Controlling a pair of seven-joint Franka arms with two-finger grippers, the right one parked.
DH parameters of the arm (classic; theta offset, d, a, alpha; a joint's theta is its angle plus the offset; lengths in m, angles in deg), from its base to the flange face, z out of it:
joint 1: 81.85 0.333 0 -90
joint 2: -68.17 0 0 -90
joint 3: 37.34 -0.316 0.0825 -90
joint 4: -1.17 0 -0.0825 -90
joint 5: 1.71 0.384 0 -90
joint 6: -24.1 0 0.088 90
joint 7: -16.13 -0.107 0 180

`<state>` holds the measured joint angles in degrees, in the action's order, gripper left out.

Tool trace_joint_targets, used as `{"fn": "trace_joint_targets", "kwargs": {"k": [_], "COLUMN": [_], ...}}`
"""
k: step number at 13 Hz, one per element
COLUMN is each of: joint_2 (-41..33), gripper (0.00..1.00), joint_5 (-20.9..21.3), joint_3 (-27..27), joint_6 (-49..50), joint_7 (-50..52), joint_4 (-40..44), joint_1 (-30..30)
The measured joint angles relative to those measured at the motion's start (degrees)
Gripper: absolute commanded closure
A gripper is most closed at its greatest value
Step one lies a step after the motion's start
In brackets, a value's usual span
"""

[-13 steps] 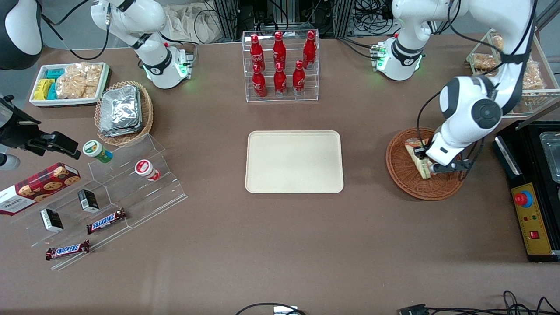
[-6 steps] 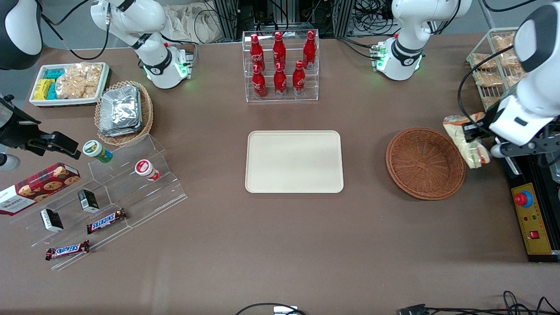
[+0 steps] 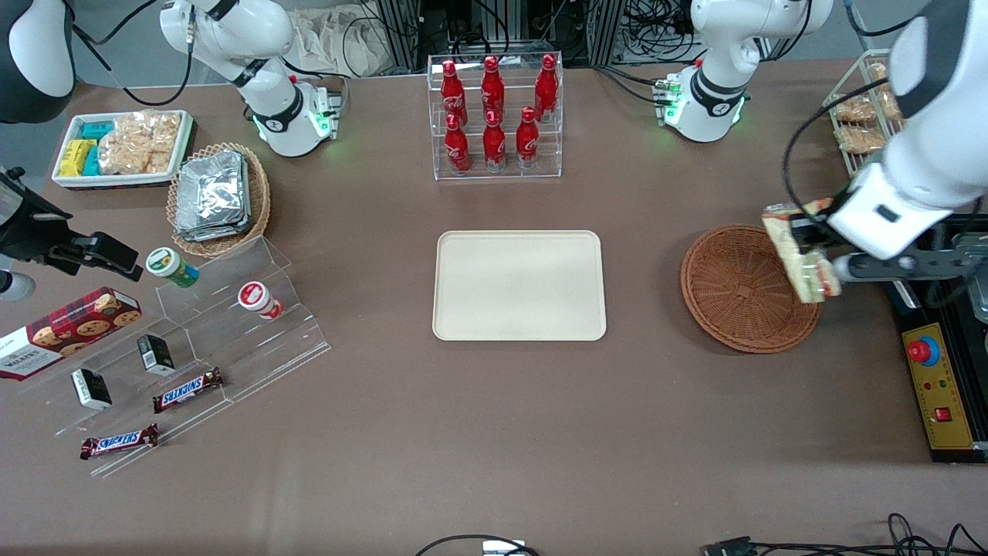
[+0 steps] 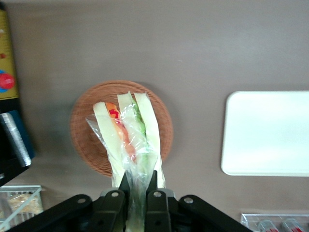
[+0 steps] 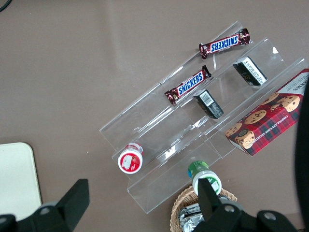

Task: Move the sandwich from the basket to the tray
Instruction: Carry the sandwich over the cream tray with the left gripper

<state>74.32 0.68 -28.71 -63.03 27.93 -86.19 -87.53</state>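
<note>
the sandwich (image 3: 800,252) hangs in the air above the basket (image 3: 741,297), over the rim at the working arm's end, well clear of the wicker. its long axis runs roughly toward and away from the front camera, a little tilted, with the layered cut face (image 4: 129,130) of bread, green and red-orange filling pointing away from the wrist. the gripper (image 4: 139,188) is pinched narrow on the wrapped end of the sandwich, fingers (image 4: 153,186) pressed against the clear wrap. the tray (image 3: 519,285) lies flat, well apart toward the table's middle.

Gripper (image 3: 820,251) holds sandwich (image 3: 799,255) above basket (image 3: 733,297) rim.
</note>
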Motion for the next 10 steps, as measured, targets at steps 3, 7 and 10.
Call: {"fn": "trace_joint_targets", "kwargs": {"k": [3, 7, 10], "joint_2": [3.9, 12.2, 14.7], "gripper": [1.00, 1.00, 1.00], "joint_5": [1.3, 7.8, 8.7], "joint_3": [13.4, 26.6, 27.6], "joint_6": [-0.1, -3.3, -14.5], "joint_7": [16.2, 31.1, 31.6], "joint_4": [1.8, 3.5, -3.9], "joint_1": [-0.5, -0.2, 1.4]}}
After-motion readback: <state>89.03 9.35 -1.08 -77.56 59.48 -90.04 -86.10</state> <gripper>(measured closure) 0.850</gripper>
